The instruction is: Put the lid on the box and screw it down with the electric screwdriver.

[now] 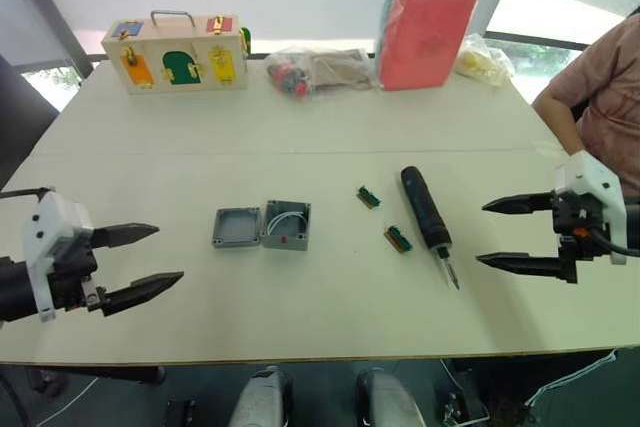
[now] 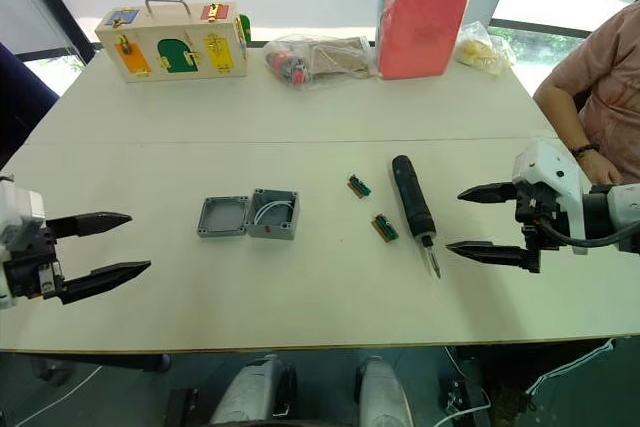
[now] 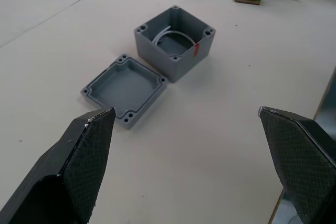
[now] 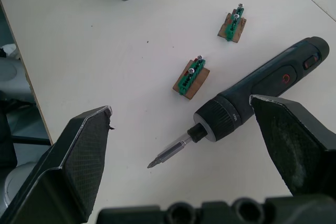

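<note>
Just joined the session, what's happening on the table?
Nothing is held yet. Both grippers hover open over the table: the left gripper faces the lid, which lies beside the open box; the right gripper is near the electric screwdriver. A person sits at the robot's right.

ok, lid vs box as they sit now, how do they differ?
Depth: the lid is a shallow tray; the box is clearly deeper with tall walls.
Contents: the lid is empty; the box holds white wires and has a small red mark on its side.
Position: the lid lies on the robot's left of the box, beside it, not on it.
Shared: both grey, square, open side up, with corner screw holes.
</note>
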